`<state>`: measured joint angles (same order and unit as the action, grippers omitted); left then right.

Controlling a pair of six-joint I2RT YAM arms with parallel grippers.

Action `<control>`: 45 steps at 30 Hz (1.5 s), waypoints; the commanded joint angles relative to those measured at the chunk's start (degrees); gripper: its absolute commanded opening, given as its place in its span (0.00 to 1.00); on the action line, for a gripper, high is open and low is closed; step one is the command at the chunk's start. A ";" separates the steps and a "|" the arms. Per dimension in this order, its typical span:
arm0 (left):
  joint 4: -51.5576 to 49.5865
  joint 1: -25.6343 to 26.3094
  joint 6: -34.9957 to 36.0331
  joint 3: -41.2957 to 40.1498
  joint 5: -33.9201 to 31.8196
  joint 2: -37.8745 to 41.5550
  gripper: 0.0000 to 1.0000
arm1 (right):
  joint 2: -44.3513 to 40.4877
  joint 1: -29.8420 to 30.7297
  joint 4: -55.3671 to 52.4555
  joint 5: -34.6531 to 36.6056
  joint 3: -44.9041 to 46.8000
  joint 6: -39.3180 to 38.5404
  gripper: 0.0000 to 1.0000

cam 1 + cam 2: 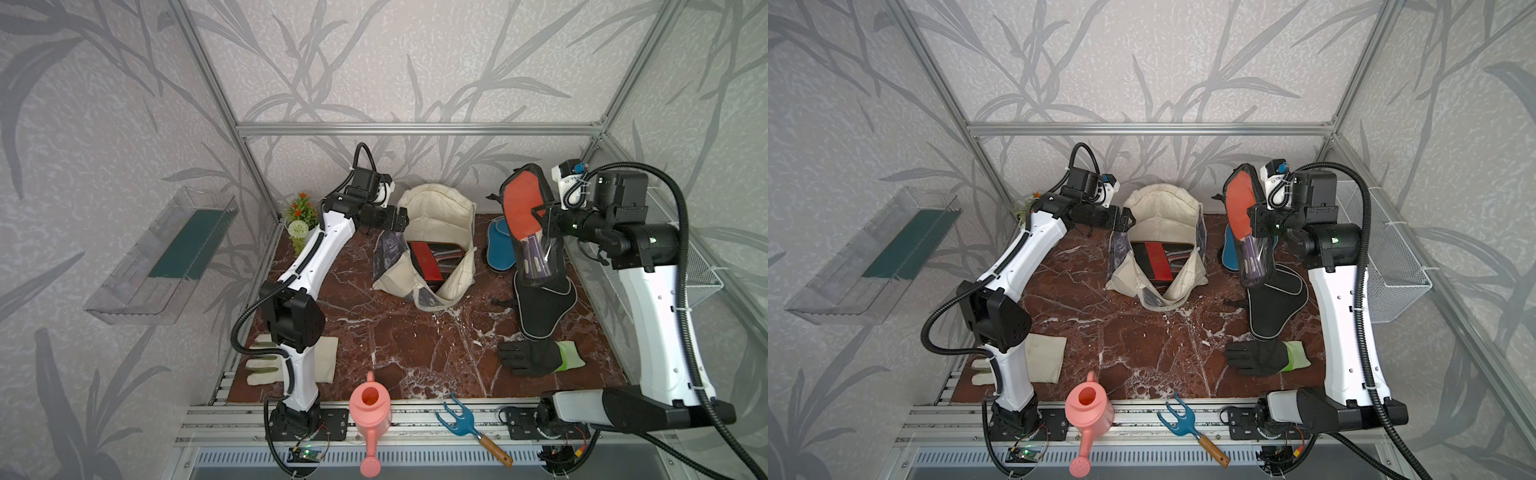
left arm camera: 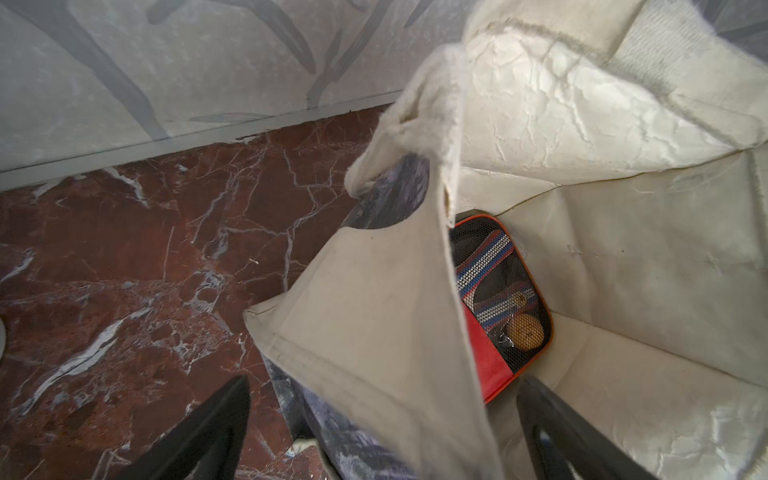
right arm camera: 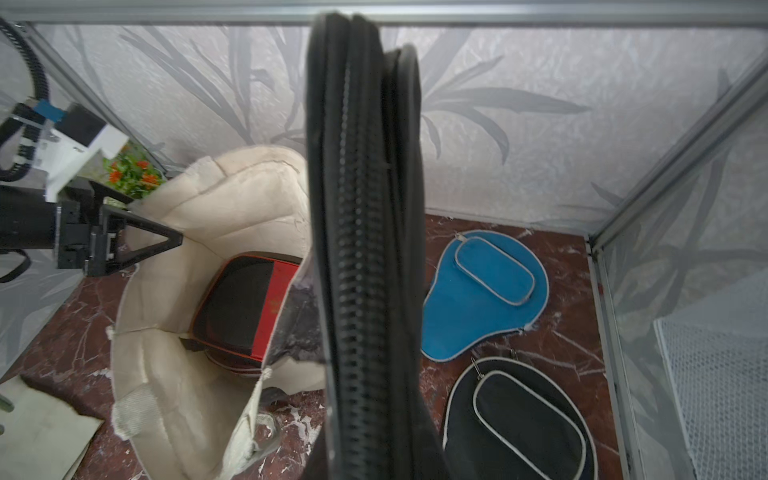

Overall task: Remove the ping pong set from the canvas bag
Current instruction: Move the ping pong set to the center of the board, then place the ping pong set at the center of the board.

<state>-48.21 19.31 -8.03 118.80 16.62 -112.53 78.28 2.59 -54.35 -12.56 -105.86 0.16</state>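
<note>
Slippage was the main worry: the right fingers [image 1: 539, 216] were pinched narrow on the edge of a black zip-up paddle case with a clear window showing a red bat [image 1: 521, 203], holding it upright in the air, so a loose pinch or a swing could have dropped it onto the blue padded paddle case [image 3: 478, 307] and the black padded paddle case with pale piping [image 3: 519, 419] lying on the red-brown marbled desk [image 1: 415, 345] beneath those fingers. The left fingers [image 1: 400, 219] stood wide apart with the side wall of the cream quilted canvas bag [image 1: 436, 208] between them, gripping nothing; unheld, that soft wall might have slumped over the flat black box with a red stripe and mesh front [image 2: 498, 299] lying inside the bag beyond them, so the set was only partly out. No writing was legible; a mark on the tan ball [image 2: 525, 330] behind the mesh was too small to read.
</note>
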 commanded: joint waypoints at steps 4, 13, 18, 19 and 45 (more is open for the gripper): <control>-1.28 0.47 -0.91 1.04 0.23 0.51 0.69 | -2.53 -2.65 11.60 -1.80 9.02 4.46 0.00; -3.94 -1.29 7.77 -2.20 -6.53 8.17 0.00 | 0.37 -3.04 26.37 -5.35 22.87 12.33 0.00; -0.11 -4.31 13.44 -7.27 -11.81 14.12 0.00 | 3.08 0.21 34.65 -4.30 26.72 15.99 0.00; 0.12 -5.26 13.86 -7.29 -11.54 14.46 0.00 | 3.80 0.71 35.93 -3.82 27.01 16.75 0.00; 1.91 -10.86 14.45 -10.87 -0.09 16.28 0.00 | 42.30 1.61 58.14 -18.39 17.79 30.88 0.00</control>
<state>-51.05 7.81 6.83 107.74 12.38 -100.77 119.15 4.49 0.78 -30.17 -85.52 33.08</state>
